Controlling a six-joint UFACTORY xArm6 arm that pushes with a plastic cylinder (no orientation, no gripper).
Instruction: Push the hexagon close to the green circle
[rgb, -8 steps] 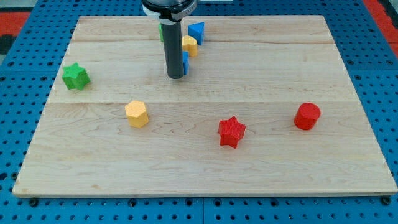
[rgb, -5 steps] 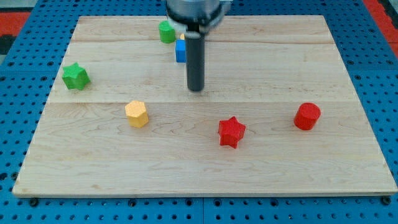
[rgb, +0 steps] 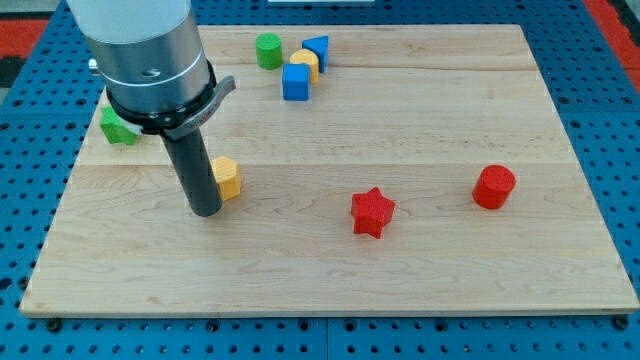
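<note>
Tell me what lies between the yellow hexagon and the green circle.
Bare wood only. In the camera view, the yellow hexagon sits beside my tip, and no block lies on the line up to the green circle; the blue cube sits right of it.

- Counter (rgb: 420, 120): pale wood boards with visible grain, smooth, faint satin sheen.
- Blue panel (rgb: 25, 200) around the counter: matt, dotted with rows of small holes.
- Rod (rgb: 197, 170): dark, smooth, matt; my tip (rgb: 206, 212) rests on the counter just left of the yellow hexagon (rgb: 227, 178).
- Arm housing (rgb: 145, 55) above the rod: grey brushed-looking metal, dull shine.
- Yellow hexagon, green circle (rgb: 268, 50), blue cube (rgb: 296, 82), red star (rgb: 373, 211), red block (rgb: 494, 187): matt plastic, faintly ridged sides.
</note>
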